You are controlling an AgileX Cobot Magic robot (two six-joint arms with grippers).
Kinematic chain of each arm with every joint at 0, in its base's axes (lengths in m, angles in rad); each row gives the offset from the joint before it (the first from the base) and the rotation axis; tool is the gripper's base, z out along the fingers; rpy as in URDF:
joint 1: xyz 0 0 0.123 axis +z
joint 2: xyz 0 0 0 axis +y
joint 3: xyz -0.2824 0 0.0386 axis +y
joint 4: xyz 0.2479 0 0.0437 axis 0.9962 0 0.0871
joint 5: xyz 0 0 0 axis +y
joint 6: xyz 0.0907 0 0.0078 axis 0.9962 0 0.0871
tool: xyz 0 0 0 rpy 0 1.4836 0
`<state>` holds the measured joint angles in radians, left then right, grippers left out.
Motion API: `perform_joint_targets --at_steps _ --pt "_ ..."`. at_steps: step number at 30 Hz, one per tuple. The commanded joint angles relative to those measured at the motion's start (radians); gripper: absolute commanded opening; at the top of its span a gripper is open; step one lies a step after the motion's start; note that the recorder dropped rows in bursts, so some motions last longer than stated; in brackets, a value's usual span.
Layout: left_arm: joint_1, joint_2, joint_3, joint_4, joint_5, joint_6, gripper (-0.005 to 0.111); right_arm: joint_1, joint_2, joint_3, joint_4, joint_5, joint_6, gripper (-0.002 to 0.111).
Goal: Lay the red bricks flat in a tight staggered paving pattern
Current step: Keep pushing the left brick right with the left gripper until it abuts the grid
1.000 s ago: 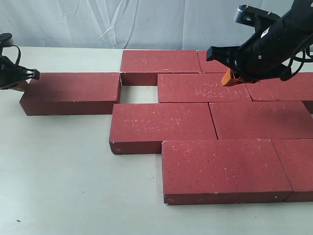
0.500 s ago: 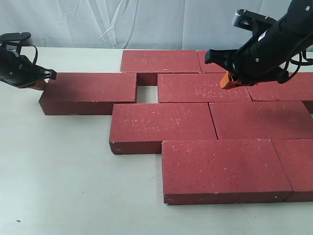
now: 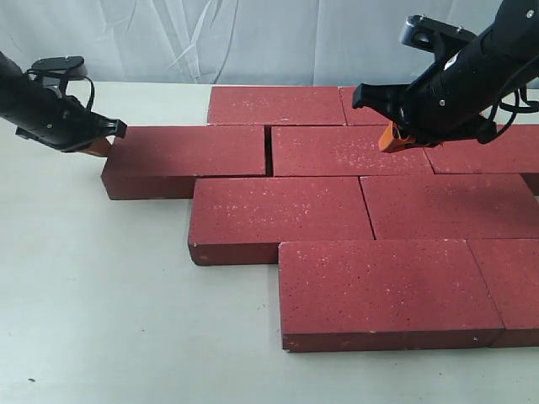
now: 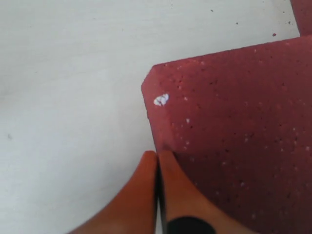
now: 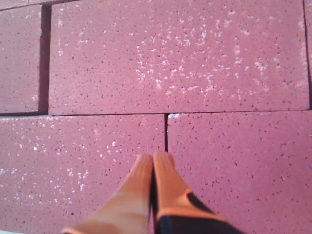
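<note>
- Dark-red rectangular paver bricks [image 3: 278, 210], rough and flecked with pale specks, lie flat on the pale desk [image 3: 101, 320] in staggered rows. The one that matters now is the outermost brick [image 3: 189, 156] of the second row from the back.
- That outermost brick has its long axis running along its own row. Only a thin dark seam [image 3: 268, 150] parts its inner end from the neighbouring brick [image 3: 345, 150].
- My left hand [image 3: 101, 143] is at the outermost brick's outer end, the end away from the seam. The brick therefore extends from that hand toward my right one, with the seam at its far end.
- That hand is clenched on nothing. In the wrist view my orange fingertips [image 4: 146, 170] meet the brick's end face near its middle, not at a corner.
- My right hand [image 3: 396, 136] is also clenched and empty, over the neighbouring brick beyond the seam. It does not press down but only hovers.
- My left arm is the nearer one to the outermost brick. I judge that a push along its long axis would close the seam, and contact near the middle of the end should push the brick straight.
</note>
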<state>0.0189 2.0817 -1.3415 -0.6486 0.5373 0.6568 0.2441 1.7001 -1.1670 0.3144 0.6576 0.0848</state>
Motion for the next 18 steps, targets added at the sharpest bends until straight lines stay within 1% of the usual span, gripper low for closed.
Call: perform_joint_targets --at_steps 1,10,14,18 --pt "-0.013 0.007 -0.004 -0.022 0.01 0.001 0.0 -0.005 -0.002 -0.005 0.001 -0.007 -0.006 -0.001" --pt "-0.013 0.007 -0.004 -0.057 0.035 0.001 0.0 -0.005 -0.002 -0.005 0.001 -0.007 -0.006 -0.001" --pt "-0.013 0.007 -0.004 -0.035 0.048 0.001 0.0 -0.005 -0.002 -0.005 0.001 -0.007 -0.006 -0.001" --pt "0.008 -0.001 -0.004 -0.022 0.066 -0.01 0.0 -0.005 -0.002 -0.005 0.001 -0.005 -0.006 -0.001"
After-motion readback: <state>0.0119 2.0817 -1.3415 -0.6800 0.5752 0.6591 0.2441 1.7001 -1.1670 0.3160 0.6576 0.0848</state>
